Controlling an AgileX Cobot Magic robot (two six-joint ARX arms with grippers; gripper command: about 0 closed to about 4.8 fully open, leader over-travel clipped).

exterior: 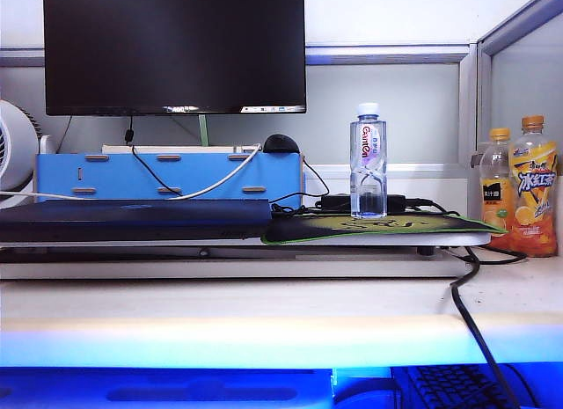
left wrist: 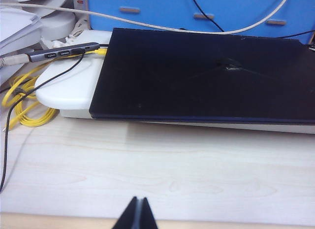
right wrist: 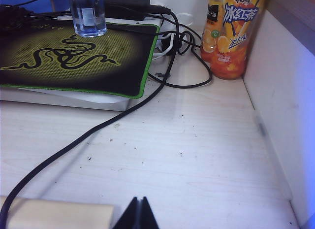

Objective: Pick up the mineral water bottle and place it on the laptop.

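Both end effectors, left [left wrist: 137,212] and right [right wrist: 138,212], closed and empty over desk, mineral water bottle [exterior: 368,161] upright on mouse mat [right wrist: 74,56], laptop [left wrist: 206,76] apart.

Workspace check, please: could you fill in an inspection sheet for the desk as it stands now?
Surface: pale wood desk, white riser.
Job's things: mineral water bottle upright on mouse mat; laptop closed, lid bare.
Clutter: two orange drink bottles, blue box.
Grippers: left gripper and right gripper, jaws shut, low over the desk's near edge, holding nothing.
Cables: black cable, yellow coil, white lead.
Surroundings: monitor, fan.
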